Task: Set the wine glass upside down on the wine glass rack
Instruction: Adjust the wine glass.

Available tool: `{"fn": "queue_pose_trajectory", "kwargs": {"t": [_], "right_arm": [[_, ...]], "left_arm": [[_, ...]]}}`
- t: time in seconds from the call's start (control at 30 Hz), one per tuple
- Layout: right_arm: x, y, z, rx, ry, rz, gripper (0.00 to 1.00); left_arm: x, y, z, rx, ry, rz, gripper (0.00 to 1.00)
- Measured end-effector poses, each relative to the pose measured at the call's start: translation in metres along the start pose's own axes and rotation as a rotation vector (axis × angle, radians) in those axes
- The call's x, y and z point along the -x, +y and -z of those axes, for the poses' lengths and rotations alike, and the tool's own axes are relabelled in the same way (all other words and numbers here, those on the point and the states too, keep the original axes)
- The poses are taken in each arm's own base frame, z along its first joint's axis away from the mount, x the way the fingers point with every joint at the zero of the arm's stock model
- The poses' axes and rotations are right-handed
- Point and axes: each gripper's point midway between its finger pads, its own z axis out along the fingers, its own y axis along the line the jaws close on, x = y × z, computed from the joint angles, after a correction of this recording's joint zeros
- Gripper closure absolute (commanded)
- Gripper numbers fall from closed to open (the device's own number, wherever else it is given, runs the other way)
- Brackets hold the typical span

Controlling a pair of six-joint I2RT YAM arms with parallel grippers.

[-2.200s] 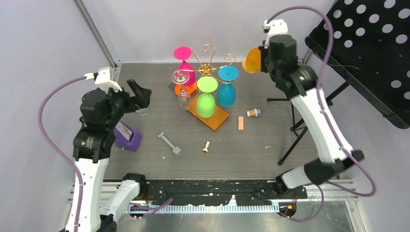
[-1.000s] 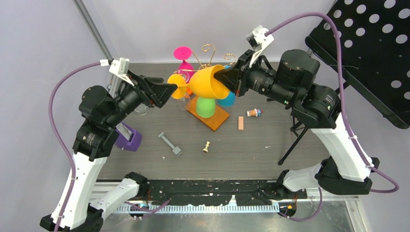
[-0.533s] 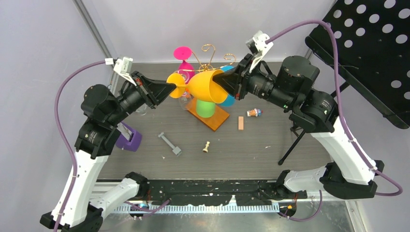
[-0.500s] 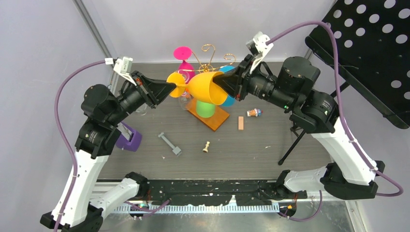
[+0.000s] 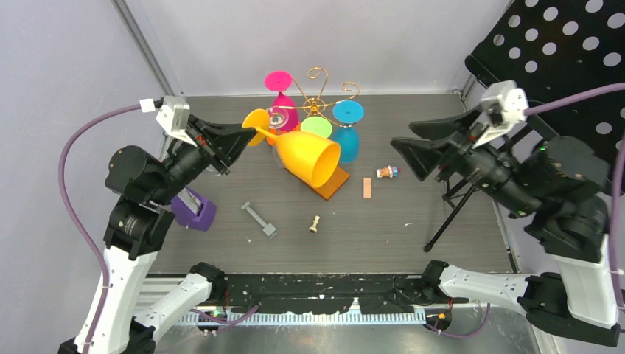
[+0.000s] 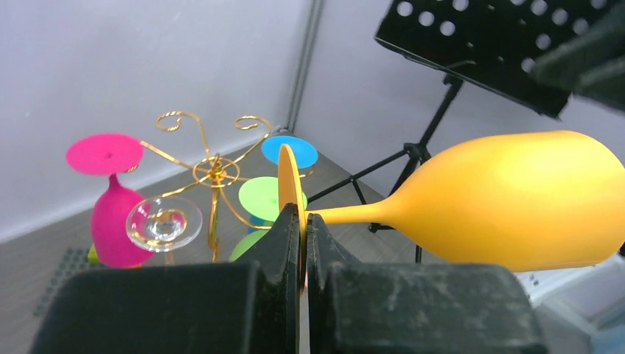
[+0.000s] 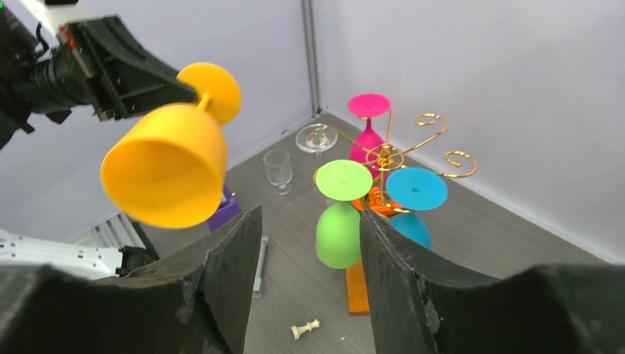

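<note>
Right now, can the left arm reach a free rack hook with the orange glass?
Probably yes. The rack has two empty rear curls and the right tool is well aside, though the pink glass and clear glass hang nearer.

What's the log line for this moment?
left gripper: shut on yellow wine glass foot | glass: sideways, off wine glass rack | right gripper: open, empty | step: hanging not yet done
</note>
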Motion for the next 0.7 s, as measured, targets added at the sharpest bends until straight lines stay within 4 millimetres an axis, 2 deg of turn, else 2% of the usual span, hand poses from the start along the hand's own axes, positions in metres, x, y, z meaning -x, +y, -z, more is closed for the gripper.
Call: {"fn": "queue_pose_trajectory", "kwargs": {"t": [0.1,0.17,0.23,0.37,0.5,0.6,0.7], "right_arm": [[0.019,-0.004,0.015,-0.022,-0.008,-0.002,0.37],[0.027,-0.001,0.011,-0.011,0.010,-0.012,0.36],[0.024,0.008,0.002,0.023,0.049,-0.026,0.36],[-0.017,0.033,-0.025,0.133,0.206,-0.079,0.35],[-0.057,0.056,-0.046,0.227,0.349,-0.146,0.34],[-0.084,0.068,-0.053,0.280,0.434,-0.196,0.33],[-0.100,0.078,-0.052,0.323,0.479,-0.245,0.32]], "left_arm": [[0.000,-0.013,0.004,-0.074,0.006,-0.065,1.00],[-0.002,-0.025,0.007,-0.130,0.013,-0.120,1.00],[-0.007,-0.035,0.008,-0.179,0.024,-0.171,1.00],[-0.024,-0.055,0.008,-0.271,0.063,-0.278,1.00],[-0.041,-0.063,0.001,-0.307,0.100,-0.372,1.00],[-0.049,-0.065,-0.004,-0.320,0.117,-0.440,1.00],[-0.057,-0.068,-0.009,-0.332,0.129,-0.504,1.00]]}}
